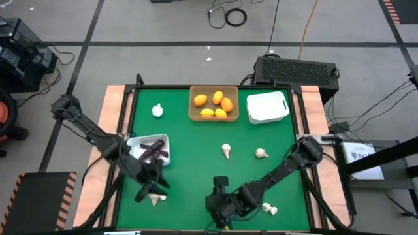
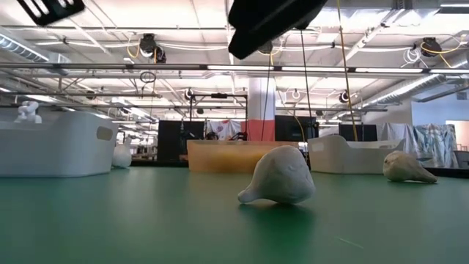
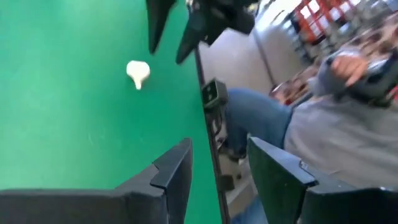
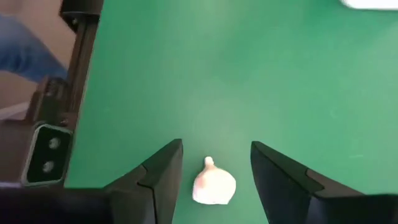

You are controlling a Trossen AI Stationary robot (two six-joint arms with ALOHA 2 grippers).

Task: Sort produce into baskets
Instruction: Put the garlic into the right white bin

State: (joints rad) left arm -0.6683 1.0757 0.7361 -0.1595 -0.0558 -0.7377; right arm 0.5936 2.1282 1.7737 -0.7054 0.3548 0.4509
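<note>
Front edge of the counter, left part: left tool (image 1: 151,189) hangs high here, its fingers (image 3: 168,180) parted with nothing between them; a pale garlic bulb (image 1: 155,198) lies just beside it.
Front edge, middle: right tool (image 1: 219,210) is down low, fingers (image 4: 158,177) spread apart and gripping nothing.
Bulb ahead of the right tool: a whitish bulb (image 4: 213,184) shows between the two fingers, resting on the green with a gap either side, its pointed stem aimed away from the tool.
Front right corner area: one more bulb (image 1: 269,209) sits alone near the edge.
Middle of the counter: two bulbs on their sides. The centre bulb (image 2: 278,176) is fat and off-white, stem tip down on the cloth and pointing toward the front edge. Its neighbour (image 2: 407,167) tapers toward the right edge, so its long axis runs across the counter.
Far left area: a single bulb (image 1: 157,110), well apart from the rest.
Left edge: white basket (image 1: 164,138) holds the dark purple pieces (image 1: 155,151), long and slim, lying roughly side to side.
Far edge, middle: tan basket (image 1: 193,104) holds the orange and yellow fruits (image 1: 215,104), small ovals packed close together.
Far right corner: second white basket (image 1: 268,106), rounded corners.
</note>
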